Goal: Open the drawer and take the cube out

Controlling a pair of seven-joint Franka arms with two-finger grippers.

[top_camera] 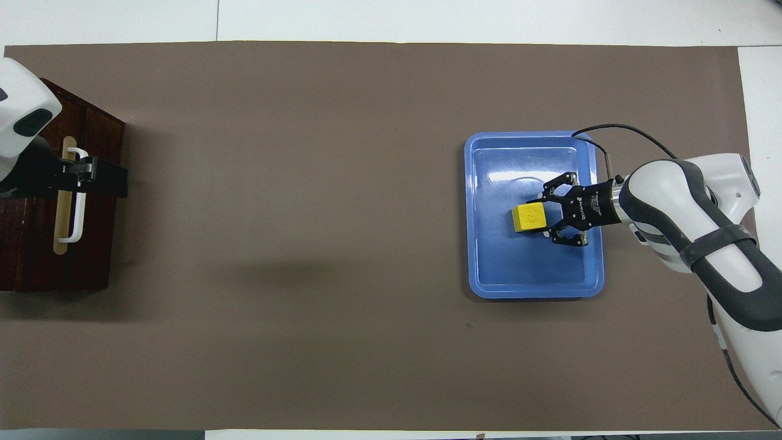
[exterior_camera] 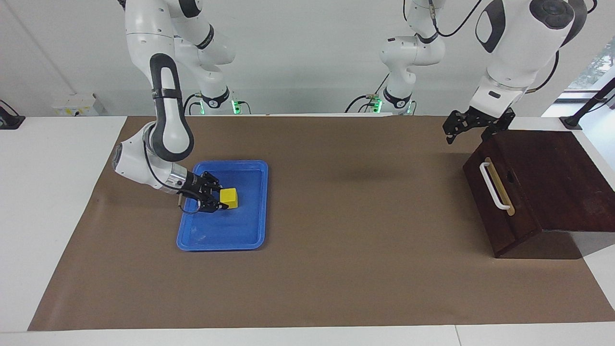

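A white table is covered by a brown mat. A plain white wall is seen above it, and a window at one corner.

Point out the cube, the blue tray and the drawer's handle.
cube (exterior_camera: pixel 229 196), facing view, its top face.
blue tray (exterior_camera: pixel 250 238), facing view, bare floor near its rim.
drawer handle (exterior_camera: pixel 494 185), facing view, middle of the white bar.

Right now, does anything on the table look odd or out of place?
Nothing spilled or damaged. The drawer sits shut and skewed to the table edge. The yellow cube is in the blue tray at the right gripper.
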